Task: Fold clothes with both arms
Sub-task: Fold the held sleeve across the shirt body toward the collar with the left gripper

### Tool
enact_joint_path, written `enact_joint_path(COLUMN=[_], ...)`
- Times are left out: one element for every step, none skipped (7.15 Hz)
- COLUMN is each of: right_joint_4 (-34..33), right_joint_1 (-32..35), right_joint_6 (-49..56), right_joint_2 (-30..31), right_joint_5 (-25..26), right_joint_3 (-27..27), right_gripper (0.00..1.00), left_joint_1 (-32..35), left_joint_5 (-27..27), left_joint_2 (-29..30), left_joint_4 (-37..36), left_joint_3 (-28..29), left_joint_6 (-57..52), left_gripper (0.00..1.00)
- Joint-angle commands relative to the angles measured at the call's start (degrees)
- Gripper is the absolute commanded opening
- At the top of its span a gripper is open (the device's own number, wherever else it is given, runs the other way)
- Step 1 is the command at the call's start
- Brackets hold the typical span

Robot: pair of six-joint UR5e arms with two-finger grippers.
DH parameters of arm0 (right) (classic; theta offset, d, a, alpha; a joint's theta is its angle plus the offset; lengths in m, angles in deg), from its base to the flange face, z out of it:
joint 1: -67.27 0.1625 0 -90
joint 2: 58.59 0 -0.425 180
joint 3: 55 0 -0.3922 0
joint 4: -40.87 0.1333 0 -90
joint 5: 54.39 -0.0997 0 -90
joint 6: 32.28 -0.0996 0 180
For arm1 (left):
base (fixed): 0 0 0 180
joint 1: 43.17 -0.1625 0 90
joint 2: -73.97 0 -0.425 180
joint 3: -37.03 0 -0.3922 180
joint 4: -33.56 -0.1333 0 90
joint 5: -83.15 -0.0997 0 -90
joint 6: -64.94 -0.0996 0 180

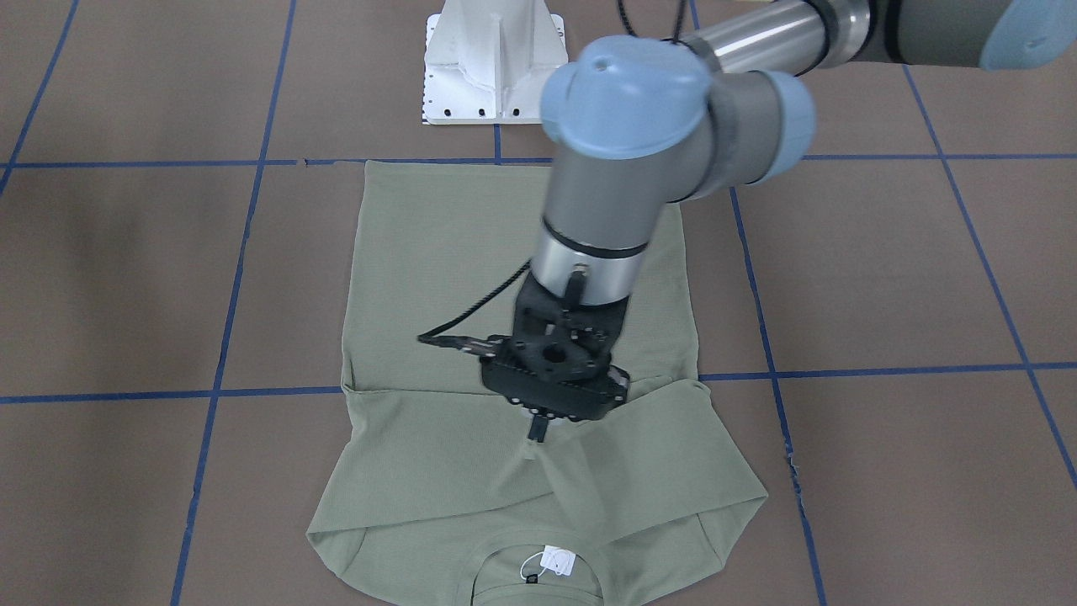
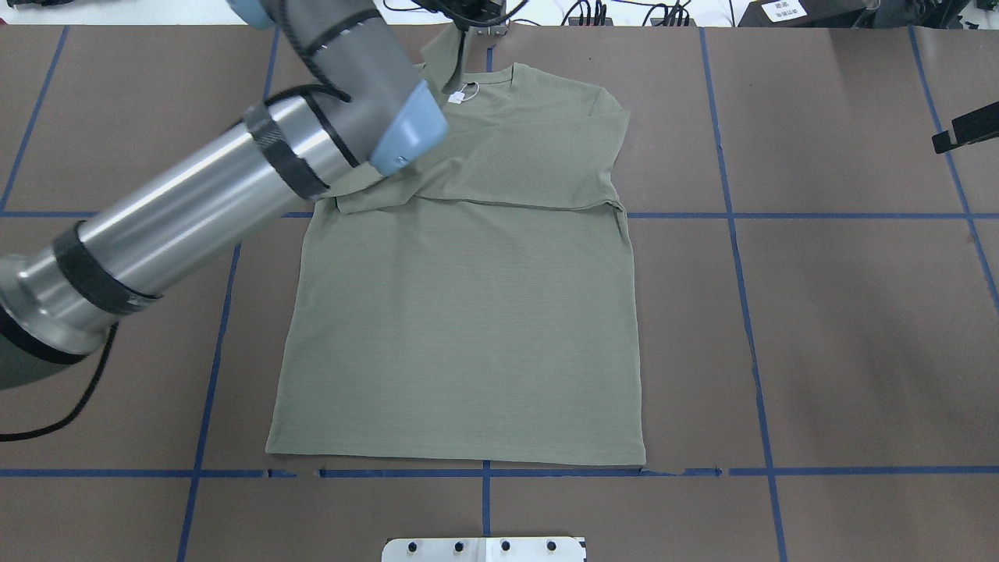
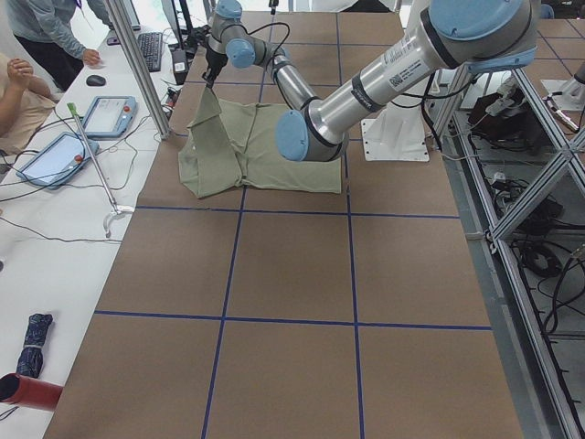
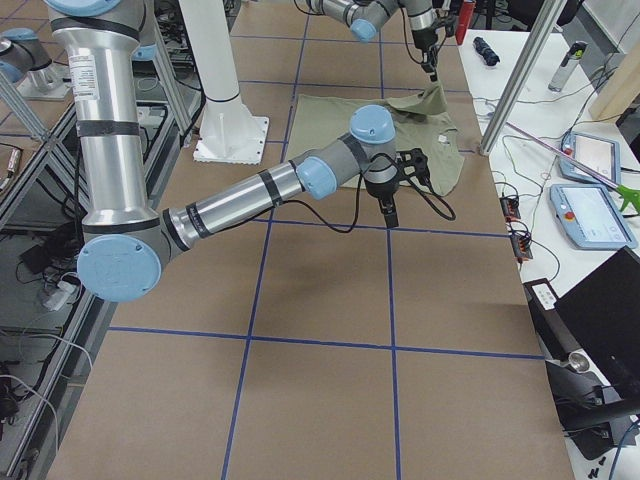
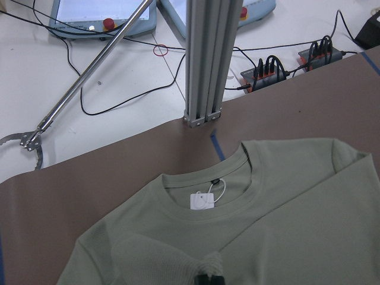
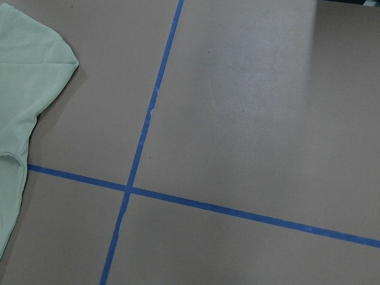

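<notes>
Near the collar [image 5: 252, 175], the left hand [image 1: 536, 431] pinches up the shirt [image 1: 437, 252].

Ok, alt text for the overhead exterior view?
A sage-green short-sleeved knit shirt lies on the brown taped table, one sleeve folded across its chest. The silver left arm reaches past its collar, its black end effector holding up a fold.

left gripper [image 1: 536, 433]: fingertips sunk in pinched fabric; body cropped at overhead view's top edge
right gripper [image 4: 389, 208]: too small to read jaw state
shirt [image 2: 468, 328]: collar cut by front view's bottom edge; one shoulder behind left arm [image 2: 195, 211] overhead
tag [image 5: 201, 201]: print illegible
</notes>
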Motion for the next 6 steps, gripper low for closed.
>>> enact_joint_path(right_joint_4=[0.0, 0.0, 0.0, 0.0, 0.0, 0.0], right_joint_1=[0.12, 0.12, 0.12, 0.12, 0.12, 0.12], right_joint_6=[0.0, 0.0, 0.0, 0.0, 0.0, 0.0], right_joint_2=[0.3, 0.38, 0.38, 0.38, 0.38, 0.38], right_joint_5=[-0.01, -0.01, -0.01, -0.01, -0.01, -0.01], right_joint_3=[0.01, 0.1, 0.01, 0.01, 0.01, 0.01], right_gripper=[1.0, 1.0, 1.0, 1.0, 1.0, 1.0], left_joint_1=[-9.08, -11.47, -14.01, -15.0, -15.79, -16.67], left_joint_5=[-11.1, -14.09, -18.29, -18.42, -18.42, -18.34], left_joint_2=[2.6, 4.17, 4.88, 5.5, 5.59, 4.9], left_joint_4=[10.57, 12.7, 15.42, 17.71, 19.9, 25.32], left_joint_3=[9.48, 12.56, 14.94, 15.75, 15.67, 15.58], left_joint_6=[3.49, 2.88, 2.88, 2.79, 3.4, 8.19], left_gripper=[0.0, 0.0, 0.0, 0.0, 0.48, 0.99])
